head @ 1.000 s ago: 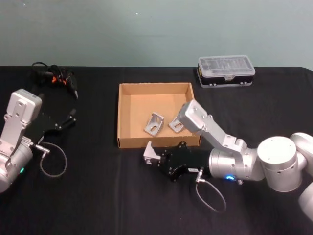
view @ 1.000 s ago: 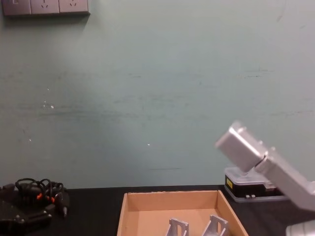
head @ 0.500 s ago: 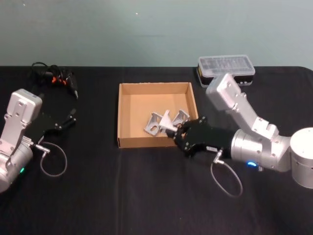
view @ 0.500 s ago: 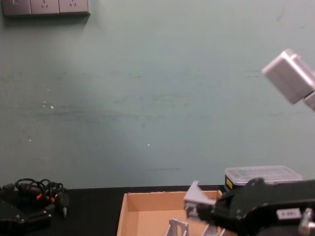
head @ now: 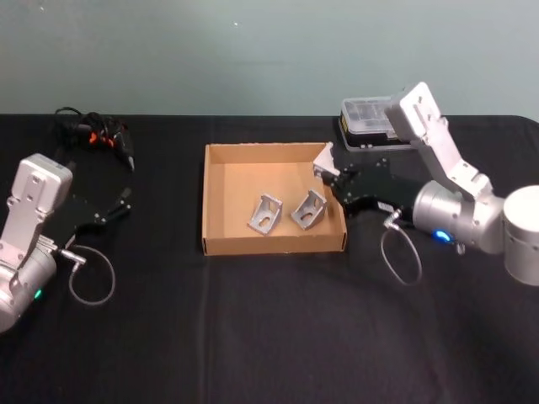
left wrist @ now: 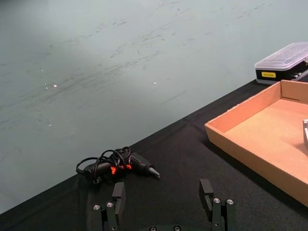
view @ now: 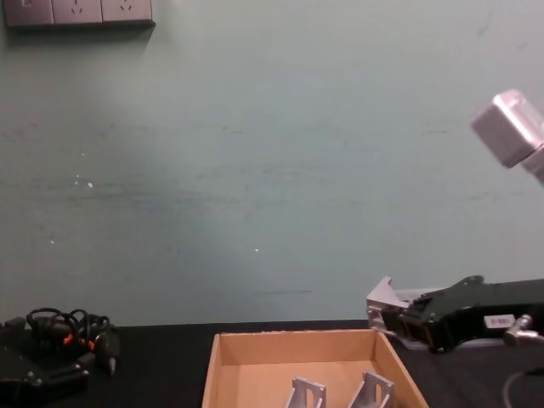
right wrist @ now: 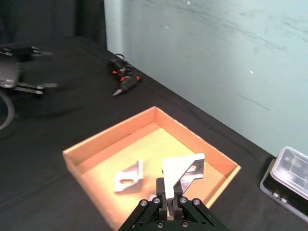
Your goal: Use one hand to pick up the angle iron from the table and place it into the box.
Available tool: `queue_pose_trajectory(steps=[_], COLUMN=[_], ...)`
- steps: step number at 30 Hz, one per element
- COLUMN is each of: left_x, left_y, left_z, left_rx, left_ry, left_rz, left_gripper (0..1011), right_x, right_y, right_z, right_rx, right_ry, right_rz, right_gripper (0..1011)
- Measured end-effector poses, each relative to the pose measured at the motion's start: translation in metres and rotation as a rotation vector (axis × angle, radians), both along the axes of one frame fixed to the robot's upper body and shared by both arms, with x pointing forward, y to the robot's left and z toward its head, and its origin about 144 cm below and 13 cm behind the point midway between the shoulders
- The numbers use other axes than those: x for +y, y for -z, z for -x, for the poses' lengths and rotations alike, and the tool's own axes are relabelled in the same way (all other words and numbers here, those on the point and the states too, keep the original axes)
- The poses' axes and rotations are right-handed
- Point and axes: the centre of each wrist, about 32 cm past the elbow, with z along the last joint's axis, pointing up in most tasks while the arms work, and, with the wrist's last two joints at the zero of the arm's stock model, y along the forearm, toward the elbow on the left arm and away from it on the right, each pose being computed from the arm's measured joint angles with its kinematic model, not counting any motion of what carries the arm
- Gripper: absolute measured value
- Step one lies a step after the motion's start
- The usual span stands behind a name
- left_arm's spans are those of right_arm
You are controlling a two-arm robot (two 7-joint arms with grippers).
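The right gripper is hanging above the box's far right corner, its arm reaching in from the right with the silver elbow raised over the clear-lidded case. Its fingers are clamped together on an angle iron, which is standing up out of the jaws, off the table and above the wall of the box; from the right wrist view the bracket is sitting over the tray's interior near that corner. In the chest view the gripper is coming in from the right, just higher than the cardboard rim. The left gripper is resting low on the left of the table, well apart from the box, its fingers standing apart with nothing between them. Black tabletop is lying open in front of the box and between the box and the left arm. A tangle of black cable with a tool is sitting at the far left edge. Inside the box two more angle irons are lying side by side, with a clear gap between them, toward the front right.
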Motion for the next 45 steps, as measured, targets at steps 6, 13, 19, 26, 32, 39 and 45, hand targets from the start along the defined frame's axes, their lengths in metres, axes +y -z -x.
queue_pose_trajectory(steps=[6,13,19,26,32,39,45], left_x=[0.000,0.000,0.000,0.000,0.000,0.000,0.000], left_y=[0.000,0.000,0.000,0.000,0.000,0.000,0.000], left_z=[0.000,0.000,0.000,0.000,0.000,0.000,0.000], left_rx=[0.000,0.000,0.000,0.000,0.000,0.000,0.000], left_ry=[0.000,0.000,0.000,0.000,0.000,0.000,0.000], left_rz=[0.000,0.000,0.000,0.000,0.000,0.000,0.000], left_gripper=[1011,1011,1011,1011,1011,1011,1011], right_x=[0.007,0.021,0.031,0.045,0.055,0.061,0.063], right_y=[0.011,0.017,0.023,0.032,0.037,0.044,0.049], right_z=[-0.032,-0.062,-0.077,-0.092,-0.098,-0.102,-0.104], right_rx=[0.026,0.046,0.061,0.082,0.099,0.117,0.132], right_ry=[0.018,0.022,0.020,0.006,-0.003,-0.009,-0.009], right_rz=[0.001,0.014,0.009,0.019,0.030,0.049,0.058], right_gripper=[60,60,60,60,60,60,60])
